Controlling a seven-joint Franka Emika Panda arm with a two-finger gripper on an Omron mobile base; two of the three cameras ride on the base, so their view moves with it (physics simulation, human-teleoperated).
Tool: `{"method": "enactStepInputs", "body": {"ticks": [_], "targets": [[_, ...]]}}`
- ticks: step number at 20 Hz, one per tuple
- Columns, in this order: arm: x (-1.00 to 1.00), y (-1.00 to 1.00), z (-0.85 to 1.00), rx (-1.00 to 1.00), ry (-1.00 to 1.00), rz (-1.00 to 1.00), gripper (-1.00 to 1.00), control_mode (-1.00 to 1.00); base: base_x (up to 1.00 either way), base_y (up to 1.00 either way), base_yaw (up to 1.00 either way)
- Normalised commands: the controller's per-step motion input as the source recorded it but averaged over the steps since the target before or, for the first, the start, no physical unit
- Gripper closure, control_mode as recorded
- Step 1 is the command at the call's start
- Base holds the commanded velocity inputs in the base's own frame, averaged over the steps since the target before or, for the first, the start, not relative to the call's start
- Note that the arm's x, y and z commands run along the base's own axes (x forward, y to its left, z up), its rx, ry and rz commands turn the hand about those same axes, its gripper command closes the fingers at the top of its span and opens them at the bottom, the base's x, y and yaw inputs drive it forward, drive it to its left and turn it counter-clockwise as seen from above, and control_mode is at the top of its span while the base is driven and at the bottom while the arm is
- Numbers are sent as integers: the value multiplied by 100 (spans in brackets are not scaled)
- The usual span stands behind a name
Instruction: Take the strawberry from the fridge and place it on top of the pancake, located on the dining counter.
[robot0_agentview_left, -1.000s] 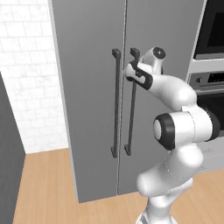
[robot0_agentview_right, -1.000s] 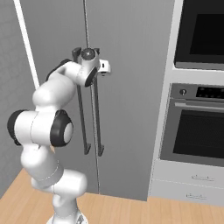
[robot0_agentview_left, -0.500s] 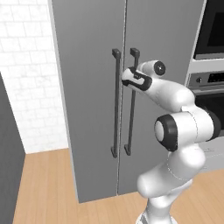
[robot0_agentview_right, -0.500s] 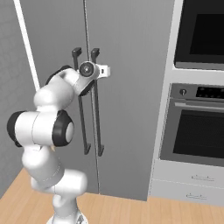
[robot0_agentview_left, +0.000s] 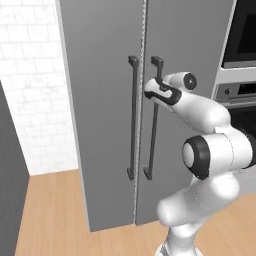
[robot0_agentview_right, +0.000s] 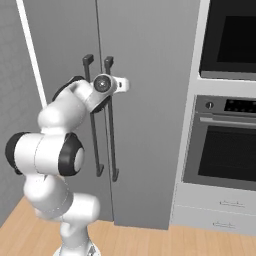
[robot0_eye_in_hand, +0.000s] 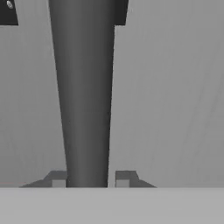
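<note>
1. Wood-plank floor (robot0_agentview_left: 55, 215): light tan boards, spanning the lower part of the left base view from about 6 to 9 o'clock; also visible along the bottom edge of the right base view.
2. Fridge (robot0_agentview_left: 100, 100): tall grey double-door cabinet standing directly on the floor, both doors shut.
3. Oven cabinet (robot0_agentview_right: 215, 210): pale grey unit with drawers at its foot, standing on the floor at 3 o'clock of the fridge, touching its side.

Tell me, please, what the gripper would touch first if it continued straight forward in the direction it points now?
The gripper is already shut on the right door handle of the fridge, so the handle bar comes first. Directly behind it is the grey door, probably very near.
</note>
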Motion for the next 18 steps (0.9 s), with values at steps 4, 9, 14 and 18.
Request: {"method": "enactStepInputs", "body": {"ticks": [4,9,14,18], "targets": [[-72,-83,-5,6,13,1,100,-100,0,0,0],[-94,-98,-14,11,7,2,100,-100,0,0,0],[-91,-100,-25,15,0,8,100,-100,0,0,0],[-32,-100,-7,20,1,15,100,-100,0,0,0]]}}
